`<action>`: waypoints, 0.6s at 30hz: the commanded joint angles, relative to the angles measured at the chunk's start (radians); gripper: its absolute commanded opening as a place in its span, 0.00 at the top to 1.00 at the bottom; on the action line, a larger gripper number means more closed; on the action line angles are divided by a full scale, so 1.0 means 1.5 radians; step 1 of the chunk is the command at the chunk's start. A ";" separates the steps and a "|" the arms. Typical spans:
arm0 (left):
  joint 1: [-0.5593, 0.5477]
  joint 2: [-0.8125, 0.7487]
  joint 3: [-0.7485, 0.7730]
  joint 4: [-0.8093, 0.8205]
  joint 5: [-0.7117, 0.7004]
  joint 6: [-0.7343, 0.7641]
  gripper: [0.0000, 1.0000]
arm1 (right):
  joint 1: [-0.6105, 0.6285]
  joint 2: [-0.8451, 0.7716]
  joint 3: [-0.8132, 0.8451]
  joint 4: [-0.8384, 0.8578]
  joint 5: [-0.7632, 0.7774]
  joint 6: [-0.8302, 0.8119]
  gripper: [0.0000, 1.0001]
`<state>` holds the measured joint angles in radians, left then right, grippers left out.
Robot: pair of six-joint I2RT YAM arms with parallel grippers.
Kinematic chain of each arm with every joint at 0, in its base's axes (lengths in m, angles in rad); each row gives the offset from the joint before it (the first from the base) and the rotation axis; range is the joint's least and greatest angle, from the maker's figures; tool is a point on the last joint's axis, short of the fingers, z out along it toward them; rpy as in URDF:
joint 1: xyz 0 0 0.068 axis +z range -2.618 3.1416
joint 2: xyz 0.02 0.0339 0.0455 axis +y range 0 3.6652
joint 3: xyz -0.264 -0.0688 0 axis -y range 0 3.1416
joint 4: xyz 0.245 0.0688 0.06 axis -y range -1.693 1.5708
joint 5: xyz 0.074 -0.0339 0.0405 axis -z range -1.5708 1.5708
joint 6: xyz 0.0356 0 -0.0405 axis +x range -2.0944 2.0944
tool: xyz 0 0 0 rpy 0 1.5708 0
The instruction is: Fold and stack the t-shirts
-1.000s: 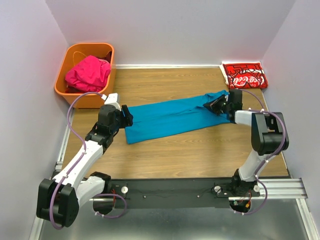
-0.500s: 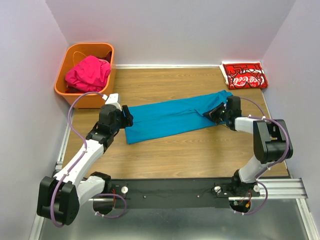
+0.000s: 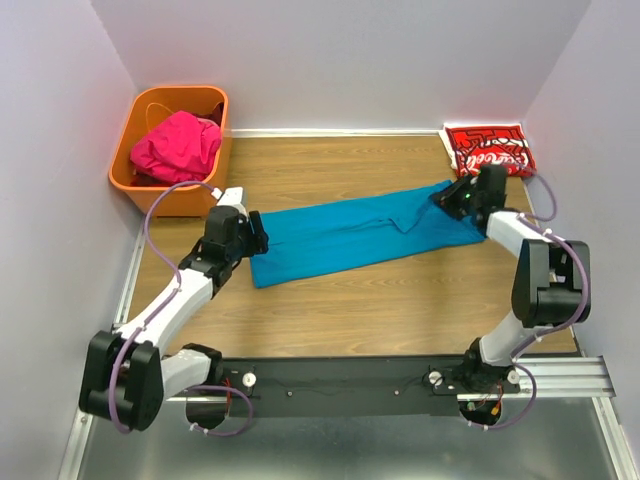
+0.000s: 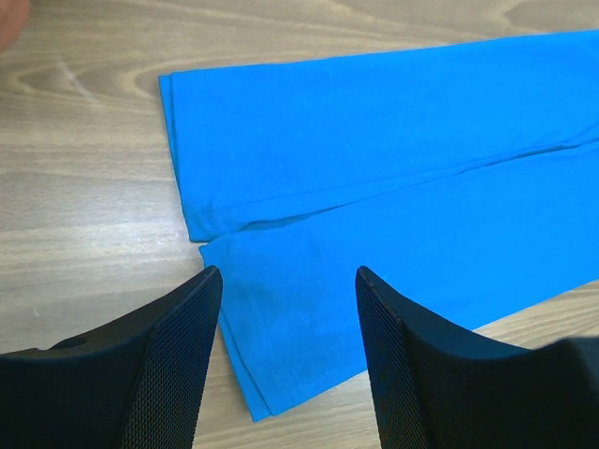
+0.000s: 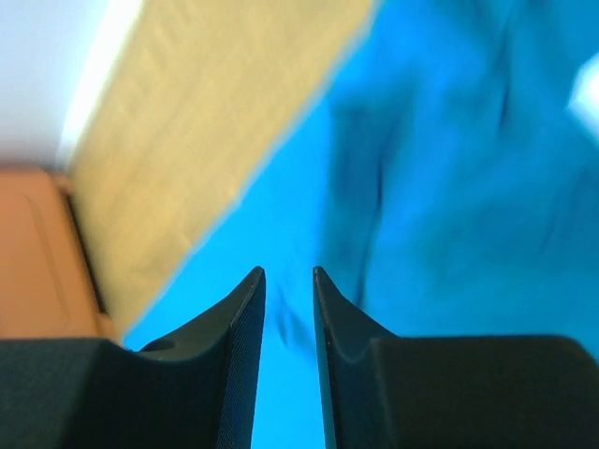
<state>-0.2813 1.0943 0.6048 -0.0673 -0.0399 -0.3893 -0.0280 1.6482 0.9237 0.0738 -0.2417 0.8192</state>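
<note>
1. Plain pale lilac walls (image 3: 350,60) close in the back and both sides.
2. A white strip (image 3: 330,131) runs along the foot of the back wall.
3. The table (image 3: 400,300) has a light brown wood-grain top.
4. A black rail (image 3: 340,378) crosses its near edge, with dull grey metal (image 3: 350,450) in front.
5. The light is soft and even.

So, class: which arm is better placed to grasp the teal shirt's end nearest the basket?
Left. The left end effector, open, hovers over that end of the teal shirt; the right end effector is at the opposite end.
</note>
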 commanded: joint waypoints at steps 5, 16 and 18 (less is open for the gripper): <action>0.001 0.139 0.099 0.005 0.054 0.017 0.34 | -0.056 0.104 0.146 -0.007 -0.146 -0.080 0.67; -0.003 0.184 0.116 -0.001 0.073 0.019 0.34 | -0.132 0.177 0.156 0.030 -0.194 -0.139 0.63; -0.004 0.180 0.112 -0.001 0.076 0.022 0.34 | -0.159 0.218 0.176 0.041 -0.275 -0.179 0.56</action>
<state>-0.2836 1.3727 0.7723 -0.0692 0.0441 -0.3729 -0.1852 1.8877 1.1603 0.1040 -0.4847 0.6651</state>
